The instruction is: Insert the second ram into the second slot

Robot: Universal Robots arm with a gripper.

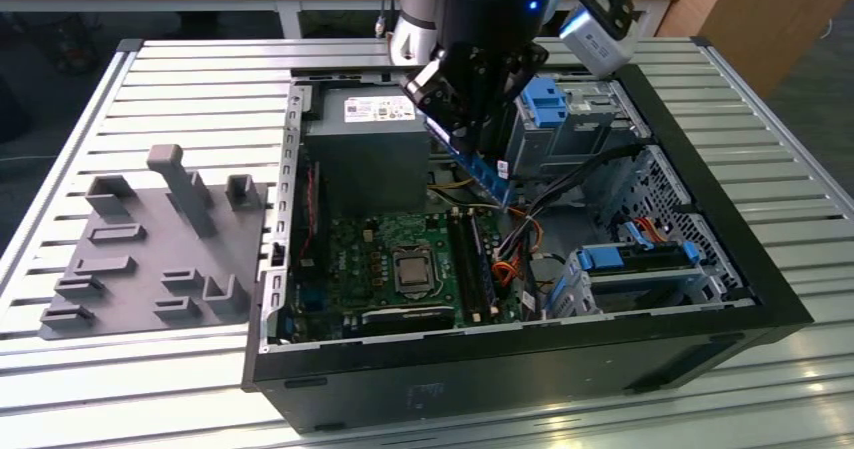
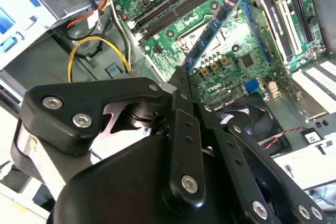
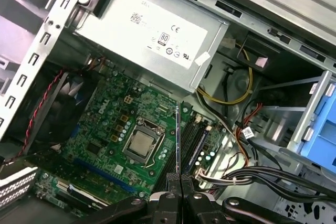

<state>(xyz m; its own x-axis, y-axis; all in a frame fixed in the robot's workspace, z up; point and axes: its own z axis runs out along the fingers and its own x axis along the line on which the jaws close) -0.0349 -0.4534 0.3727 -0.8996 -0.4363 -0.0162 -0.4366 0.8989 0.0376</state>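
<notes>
Your claw [image 2: 184, 77], clamped on the ram [image 2: 212, 31], hangs above the slots [image 2: 173, 1]; any tilt could jam it against a latch.

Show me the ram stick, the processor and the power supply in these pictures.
ram stick [image 2: 212, 31]: second wrist view, middle of blue board.
processor [image 3: 142, 144]: first wrist view, centre of metal lid.
power supply [image 3: 157, 38]: first wrist view, labelled grey face.

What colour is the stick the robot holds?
The ram is blue; clearest in the second wrist view.
</notes>
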